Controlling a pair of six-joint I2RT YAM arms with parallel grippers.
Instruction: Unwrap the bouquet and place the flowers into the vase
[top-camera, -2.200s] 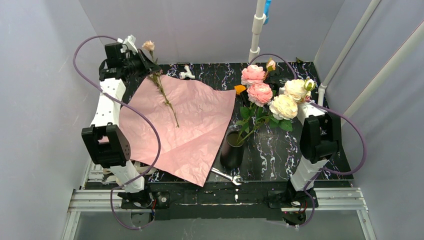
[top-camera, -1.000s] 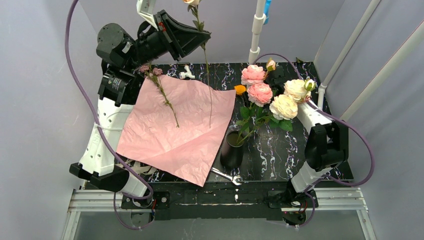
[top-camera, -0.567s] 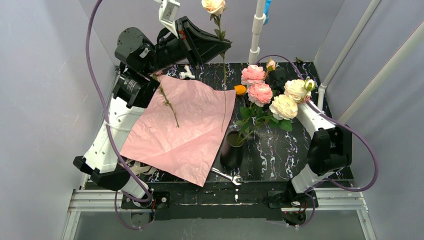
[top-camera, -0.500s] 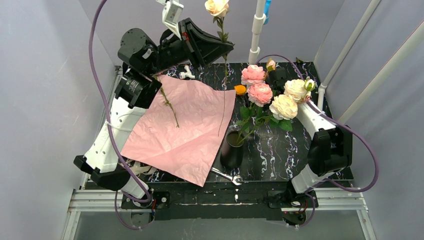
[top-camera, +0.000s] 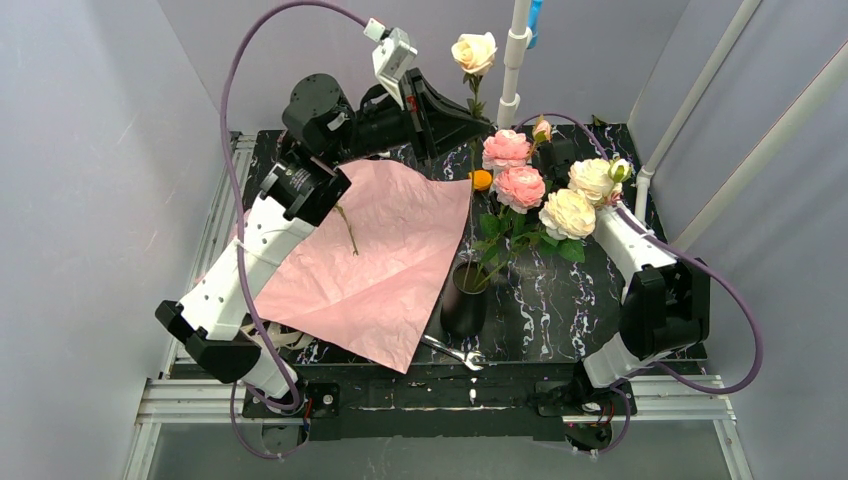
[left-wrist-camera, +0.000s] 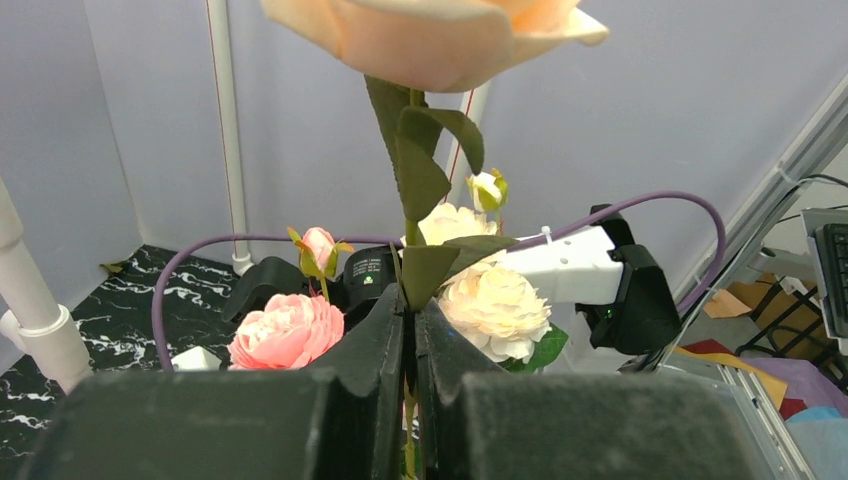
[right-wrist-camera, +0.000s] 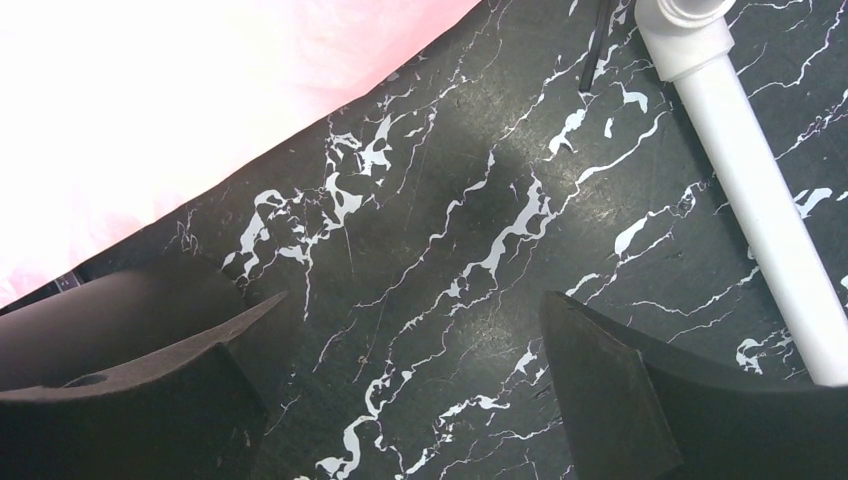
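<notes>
Flowers (top-camera: 520, 187) of soft fabric, pink and cream roses with ruffled heads on thin green stems, stand leaning in the small black tapered vase (top-camera: 464, 305) on the black, white-veined marble-look counter (top-camera: 560, 300). Their leaves are clear of the vase's round mouth. The left end effector (left-wrist-camera: 410, 315), raised high over the far middle of the counter, is clamped on the stem of one more cream-peach rose (top-camera: 474, 50), just under a pair of leaves. In the left wrist view that bloom is cut off by the top edge. Its thin stem hangs down toward the vase to the left of the foliage, and I cannot tell whether its tip is inside the mouth. The crinkled pink wrapping paper (top-camera: 370, 260) lies spread flat to the left of the vase, creased along its folds, with its right edge just beside the vase. A further leafy stem (top-camera: 347, 228) lies on it, its upper part hidden under the left arm. The right end effector (right-wrist-camera: 412, 300) has its dark fingers wide apart, holding nothing, over bare counter beside a white plastic pipe (right-wrist-camera: 750, 170); from overhead it is hidden behind the blooms. A shiny metal wrench (top-camera: 455, 352) lies near the vase at the counter's front edge.
</notes>
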